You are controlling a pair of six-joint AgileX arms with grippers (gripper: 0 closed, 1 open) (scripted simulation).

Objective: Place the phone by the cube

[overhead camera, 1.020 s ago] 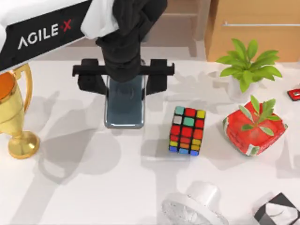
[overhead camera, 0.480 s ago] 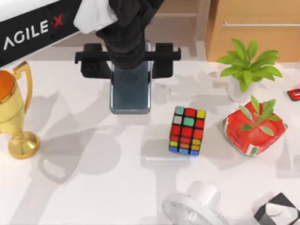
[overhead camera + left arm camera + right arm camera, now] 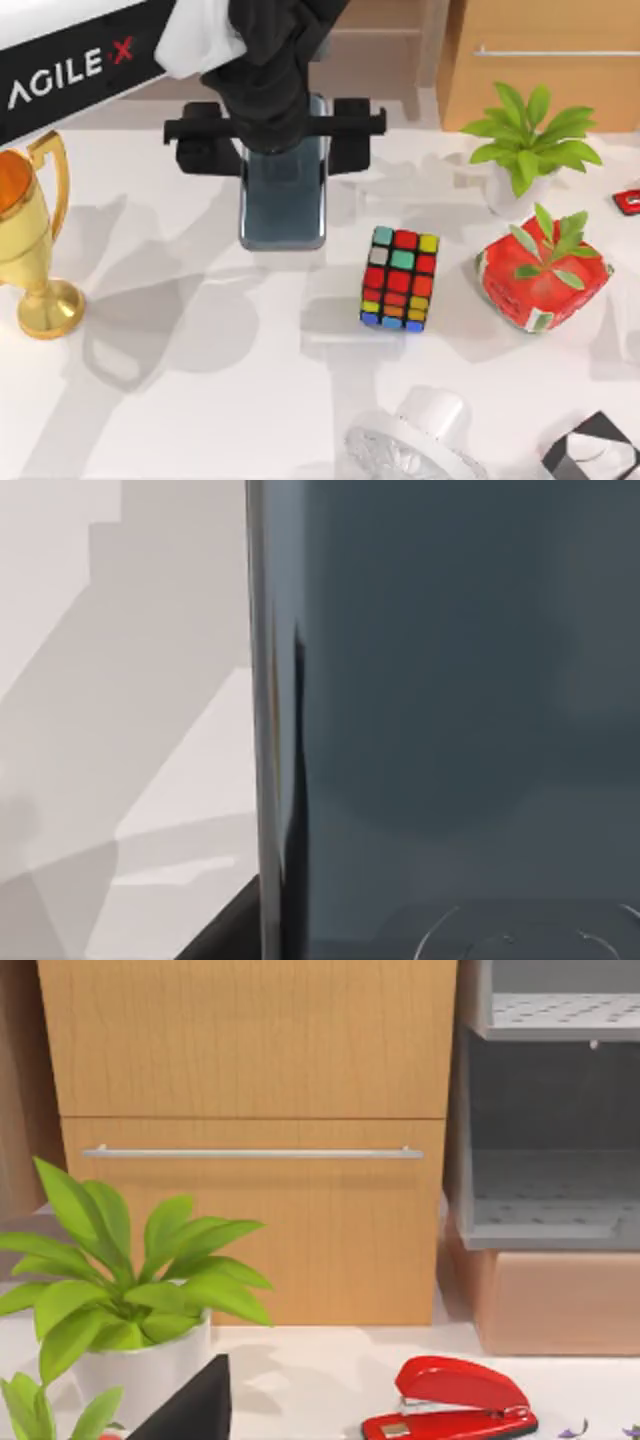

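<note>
The left gripper [image 3: 282, 140] sits in the upper centre-left of the top view, its two dark fingers [image 3: 205, 155] closed on the long edges of the phone [image 3: 283, 200], one on each side. The phone shows its dark blue-grey glossy face upward, with its long axis running from the upper part of the frame toward the lower part; its lower end, with rounded corners, projects below the gripper body, and its upper end is hidden under the arm. The top view does not settle whether the phone touches the white surface [image 3: 200, 400] or is held just above it. In the left wrist view the phone [image 3: 450, 700] occupies the right side of the frame (its thin silver-grey rim runs vertically near the centre-left), with the pale surface [image 3: 120, 730] and its shadows on the left. The cube [image 3: 400, 278] stands at the centre-right of the top view, below and to the right of the phone's lower end, near it but apart. A gold trophy [image 3: 30, 240] stands at the left edge, a potted green plant [image 3: 530, 140] at the upper right, and a red wrapped box [image 3: 543, 275] just right of the cube. A red stapler [image 3: 450, 1400] lies at the lower right of the right wrist view, before a wooden cabinet [image 3: 250, 1060].
</note>
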